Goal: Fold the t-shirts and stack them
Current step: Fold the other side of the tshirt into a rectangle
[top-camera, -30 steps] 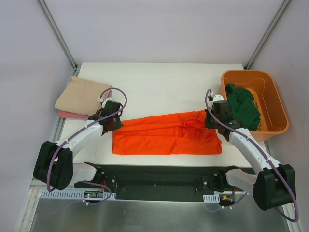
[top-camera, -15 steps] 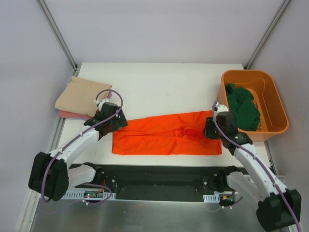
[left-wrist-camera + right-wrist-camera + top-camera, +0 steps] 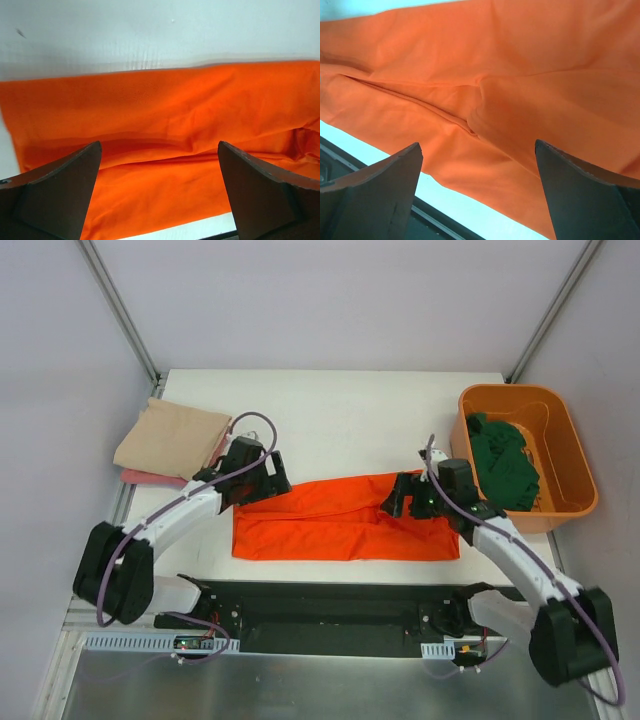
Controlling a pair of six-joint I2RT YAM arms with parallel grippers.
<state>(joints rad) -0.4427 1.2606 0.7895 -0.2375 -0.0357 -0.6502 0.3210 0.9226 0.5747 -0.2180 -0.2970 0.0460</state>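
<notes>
- One orange t-shirt, beneath the left gripper and the right gripper.
- One beige t-shirt and one pink t-shirt, left of the left gripper.
- One dark green t-shirt and one orange bin, right of the right gripper.
- Two grippers in all.

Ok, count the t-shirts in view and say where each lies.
4: the orange t-shirt spread centrally; the beige t-shirt folded far left, atop the pink t-shirt; the dark green t-shirt bunched in the orange bin. Others may be hidden.

Long folded orange t-shirt, beige shirt atop pink shirt, crumpled green shirt
</notes>
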